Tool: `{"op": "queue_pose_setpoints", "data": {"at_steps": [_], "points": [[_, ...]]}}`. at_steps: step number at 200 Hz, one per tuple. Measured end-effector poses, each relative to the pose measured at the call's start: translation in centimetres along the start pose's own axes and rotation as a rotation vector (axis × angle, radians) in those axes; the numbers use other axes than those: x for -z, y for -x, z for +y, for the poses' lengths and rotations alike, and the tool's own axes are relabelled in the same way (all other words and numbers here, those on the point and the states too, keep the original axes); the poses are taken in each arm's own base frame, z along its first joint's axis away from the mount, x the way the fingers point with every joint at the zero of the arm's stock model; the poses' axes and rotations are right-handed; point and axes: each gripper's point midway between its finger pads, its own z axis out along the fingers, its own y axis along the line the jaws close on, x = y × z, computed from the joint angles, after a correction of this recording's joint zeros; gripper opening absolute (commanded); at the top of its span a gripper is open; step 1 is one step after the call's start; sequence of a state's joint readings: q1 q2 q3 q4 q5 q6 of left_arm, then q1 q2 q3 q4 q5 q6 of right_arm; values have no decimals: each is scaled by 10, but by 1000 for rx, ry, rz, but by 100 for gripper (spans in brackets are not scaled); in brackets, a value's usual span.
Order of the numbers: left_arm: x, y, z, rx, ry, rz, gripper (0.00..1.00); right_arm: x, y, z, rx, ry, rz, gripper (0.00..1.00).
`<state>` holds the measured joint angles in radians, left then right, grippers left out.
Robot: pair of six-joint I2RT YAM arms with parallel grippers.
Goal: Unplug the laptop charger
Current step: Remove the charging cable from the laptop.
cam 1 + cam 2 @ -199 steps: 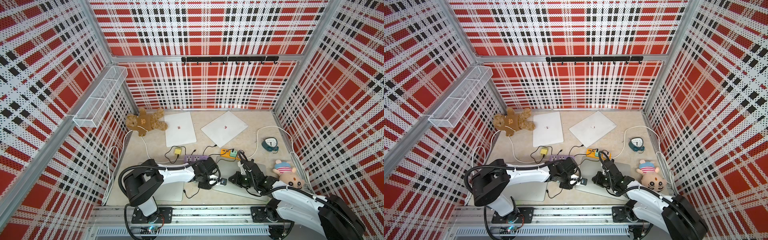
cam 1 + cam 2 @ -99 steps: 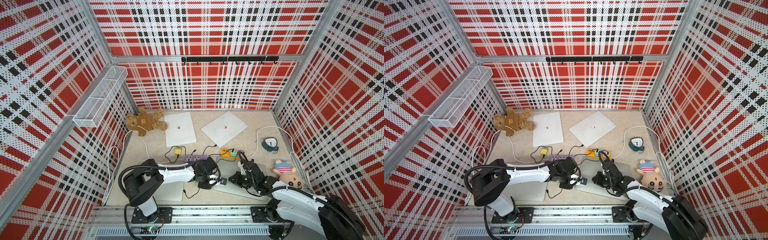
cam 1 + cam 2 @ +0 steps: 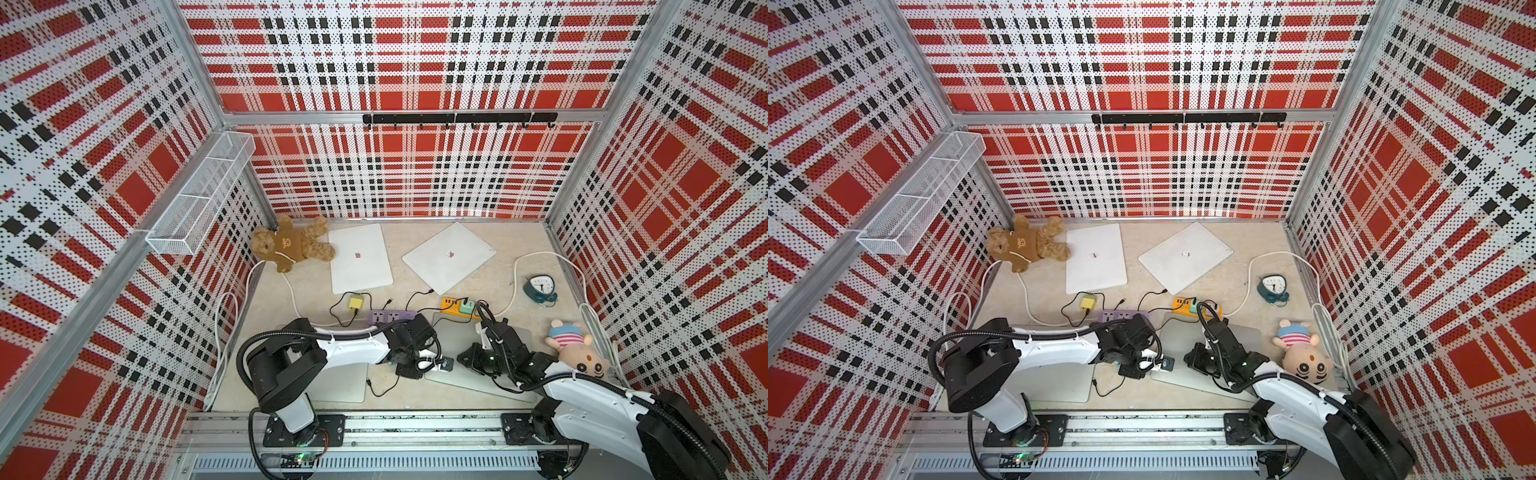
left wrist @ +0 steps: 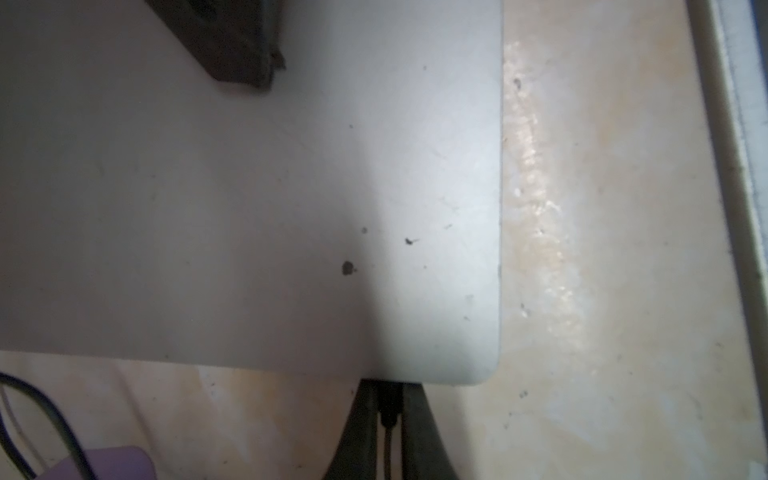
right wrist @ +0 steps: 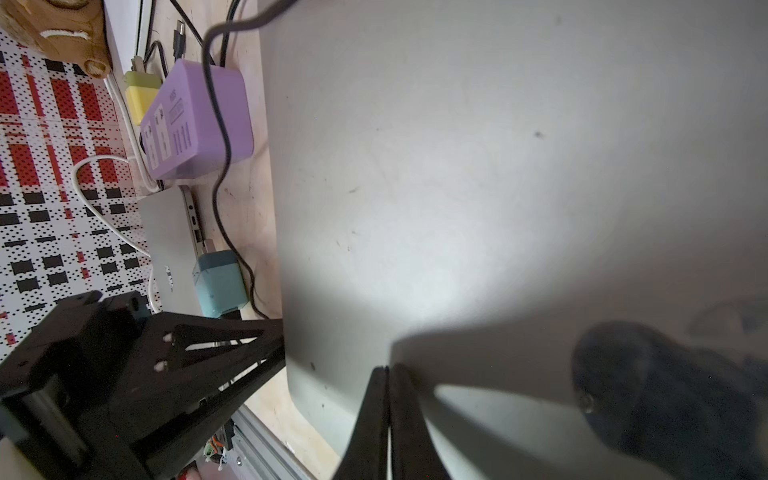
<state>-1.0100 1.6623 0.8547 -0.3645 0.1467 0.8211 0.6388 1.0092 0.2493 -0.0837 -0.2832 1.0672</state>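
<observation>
Four laptops [image 3: 360, 259] lie on the tabletop [image 3: 511, 237], two white and two grey, with two power strips [image 3: 390, 318], two plush toys [image 3: 291, 245] and one clock [image 3: 539, 286]. The left tool [image 4: 388, 388], nearly closed, pinches the black charger plug [image 4: 390, 411] at a grey laptop [image 4: 249, 208] corner. The right tool [image 5: 388, 372], fully closed, rests on its lid.

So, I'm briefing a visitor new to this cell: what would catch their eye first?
The red plaid walls hit first. Then the grey laptop at the front, worked from both sides: the left gripper closed on the black charger plug at its edge, the right gripper shut over its lid. A brown teddy bear lies in the far left corner.
</observation>
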Motion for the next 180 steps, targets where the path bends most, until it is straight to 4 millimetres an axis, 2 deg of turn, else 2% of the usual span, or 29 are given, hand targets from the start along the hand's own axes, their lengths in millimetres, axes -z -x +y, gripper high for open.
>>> {"op": "queue_pose_setpoints", "data": {"at_steps": [118, 180], "points": [[0, -1, 0, 51, -2, 0, 0, 0, 0, 0, 2, 0, 1, 7], [0, -2, 1, 11, 6, 9, 0, 0, 0, 0, 3, -1, 0, 7]]}}
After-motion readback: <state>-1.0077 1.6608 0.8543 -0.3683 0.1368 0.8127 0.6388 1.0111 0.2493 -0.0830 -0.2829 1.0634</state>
